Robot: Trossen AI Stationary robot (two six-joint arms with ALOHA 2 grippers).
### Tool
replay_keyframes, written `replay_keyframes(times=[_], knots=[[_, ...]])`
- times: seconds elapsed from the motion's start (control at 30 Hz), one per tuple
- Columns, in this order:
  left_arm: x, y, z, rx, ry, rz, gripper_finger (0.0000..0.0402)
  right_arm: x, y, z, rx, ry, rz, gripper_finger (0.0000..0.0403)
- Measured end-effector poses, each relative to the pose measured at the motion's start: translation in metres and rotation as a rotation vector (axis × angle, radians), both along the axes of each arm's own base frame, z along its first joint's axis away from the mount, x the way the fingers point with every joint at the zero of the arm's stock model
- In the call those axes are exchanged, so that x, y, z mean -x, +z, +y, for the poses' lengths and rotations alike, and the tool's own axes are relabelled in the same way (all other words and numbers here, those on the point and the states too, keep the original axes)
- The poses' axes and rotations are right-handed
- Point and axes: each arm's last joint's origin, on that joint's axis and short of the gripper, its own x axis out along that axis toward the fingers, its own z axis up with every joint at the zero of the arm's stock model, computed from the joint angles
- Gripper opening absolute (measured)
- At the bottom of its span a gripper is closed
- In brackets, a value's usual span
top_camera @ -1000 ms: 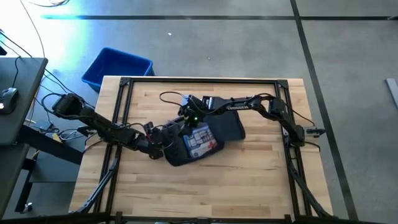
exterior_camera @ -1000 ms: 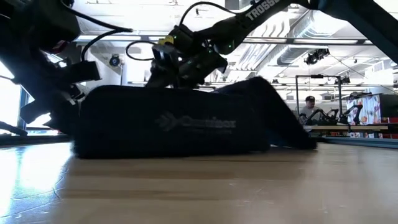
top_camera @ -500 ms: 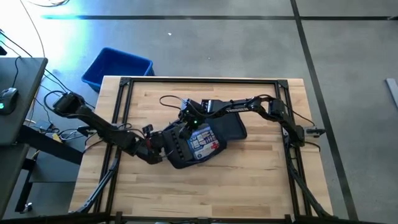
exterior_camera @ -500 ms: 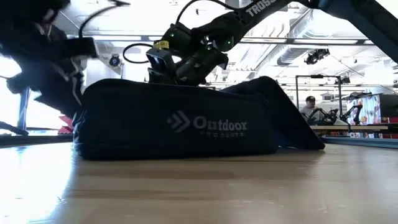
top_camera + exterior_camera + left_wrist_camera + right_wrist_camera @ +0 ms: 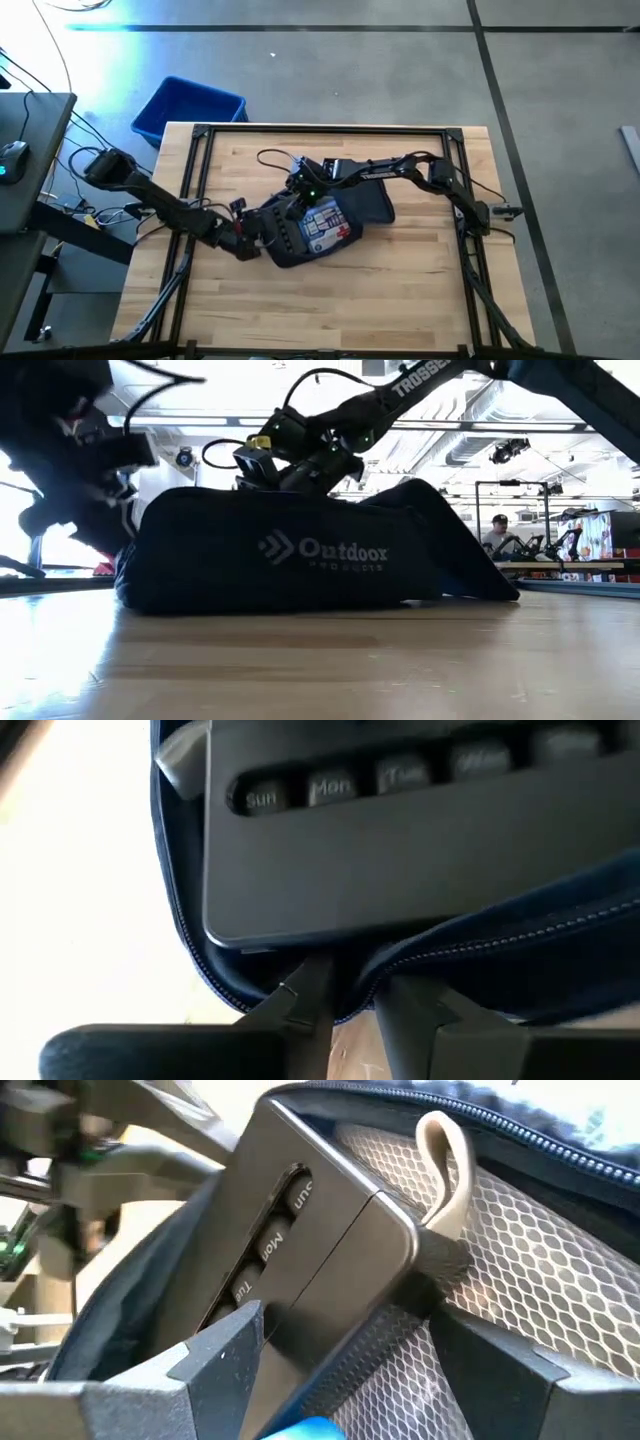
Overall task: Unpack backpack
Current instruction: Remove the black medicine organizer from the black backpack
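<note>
Left gripper [image 5: 252, 240] pinches the zippered rim of the backpack [image 5: 365, 205] at mid-table; a thin fabric hold may slip if pulled hard. Right gripper [image 5: 345, 1342], fingers spread, straddles a dark weekday-labelled pill case [image 5: 300, 1250] inside the opening; closing off-centre could snag the mesh lining [image 5: 540, 1240]. The backpack lies beneath the right gripper.

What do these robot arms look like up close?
Both arms are dark, slim and jointed, with black cables looping alongside. The right arm carries white lettering and small green and yellow lights near its wrist. Each tool ends in two flat, dark, angular fingers.
</note>
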Motion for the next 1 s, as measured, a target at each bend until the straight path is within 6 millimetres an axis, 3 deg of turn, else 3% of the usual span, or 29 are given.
replay_keyframes(times=[0.33, 0.53, 0.63, 0.77, 1.0], knots=[[-0.001, -0.005, 0.006, 0.03, 0.012, -0.011, 0.0023, -0.011, 0.008, 0.003, -0.078, 0.061, -0.161, 0.0272], [-0.001, -0.004, 0.006, 0.024, 0.016, -0.021, 0.0023, -0.011, 0.007, 0.009, -0.068, 0.062, -0.15, 0.027], [-0.002, -0.004, 0.006, 0.027, 0.015, -0.024, 0.0023, -0.011, 0.007, 0.011, -0.067, 0.058, -0.148, 0.0245], [-0.002, -0.004, 0.005, 0.045, 0.011, -0.022, 0.0023, -0.011, 0.01, 0.011, -0.116, 0.037, -0.135, 0.0178], [0.004, -0.002, -0.003, 0.091, 0.013, 0.048, 0.0023, -0.008, 0.025, 0.011, -0.088, 0.035, -0.151, 0.0173]])
